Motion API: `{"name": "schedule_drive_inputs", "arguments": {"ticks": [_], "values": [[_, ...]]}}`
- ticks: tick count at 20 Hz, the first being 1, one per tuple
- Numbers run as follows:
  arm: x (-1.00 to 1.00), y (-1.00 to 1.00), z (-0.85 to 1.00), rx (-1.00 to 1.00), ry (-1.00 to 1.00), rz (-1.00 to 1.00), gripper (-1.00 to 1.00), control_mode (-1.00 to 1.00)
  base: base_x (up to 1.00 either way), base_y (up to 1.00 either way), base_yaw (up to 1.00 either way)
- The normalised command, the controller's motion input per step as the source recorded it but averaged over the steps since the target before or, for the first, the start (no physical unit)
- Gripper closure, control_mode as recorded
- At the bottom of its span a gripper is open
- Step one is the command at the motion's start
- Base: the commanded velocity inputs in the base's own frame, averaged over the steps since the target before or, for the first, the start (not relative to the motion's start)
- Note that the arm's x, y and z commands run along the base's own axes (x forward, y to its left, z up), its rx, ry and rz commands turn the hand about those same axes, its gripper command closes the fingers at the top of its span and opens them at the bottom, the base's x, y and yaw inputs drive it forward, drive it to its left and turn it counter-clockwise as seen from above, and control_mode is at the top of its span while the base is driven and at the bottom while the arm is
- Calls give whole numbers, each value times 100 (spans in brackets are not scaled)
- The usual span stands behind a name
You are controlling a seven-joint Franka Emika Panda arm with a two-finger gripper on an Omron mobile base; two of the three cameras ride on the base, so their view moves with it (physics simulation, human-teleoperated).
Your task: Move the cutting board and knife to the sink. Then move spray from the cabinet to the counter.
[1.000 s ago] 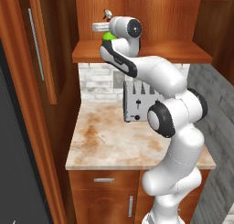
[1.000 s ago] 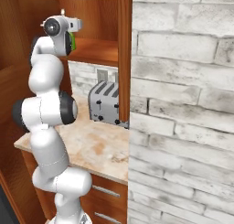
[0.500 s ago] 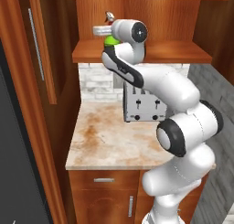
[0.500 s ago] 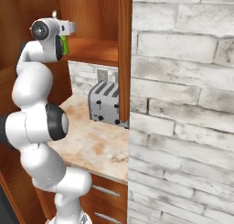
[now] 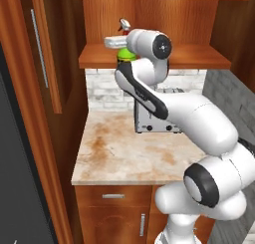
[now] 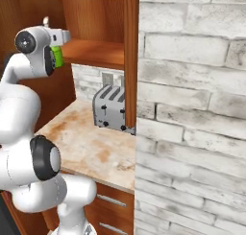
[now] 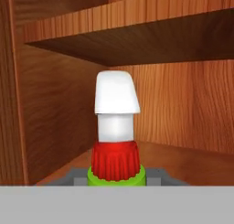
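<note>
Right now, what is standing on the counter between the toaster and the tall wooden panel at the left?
Nothing stands there. In the left base view the counter is bare stone from the toaster to the tall wooden panel.

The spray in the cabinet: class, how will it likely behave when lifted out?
The spray looks rigid, so probably keeps its shape. Tall and narrow-necked, it may tip if nudged. The gripper flanks its green body, seemingly gripping it, likely a steady hold.
</note>
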Motion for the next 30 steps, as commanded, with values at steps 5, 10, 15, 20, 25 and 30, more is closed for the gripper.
{"name": "schedule_drive_inputs", "arguments": {"ticks": [5,10,15,20,25,30], "values": [[-83,0,-27,3,2,-7,100,-100,0,0,0],[-86,0,-44,2,0,-15,100,-100,0,0,0],[-75,-4,-39,5,1,-10,100,-100,0,0,0],[-79,-17,-40,1,2,-13,100,-100,0,0,0],[-24,-4,-37,1,12,-10,100,-100,0,0,0],[-1,0,-42,6,6,0,100,-100,0,0,0]]}}
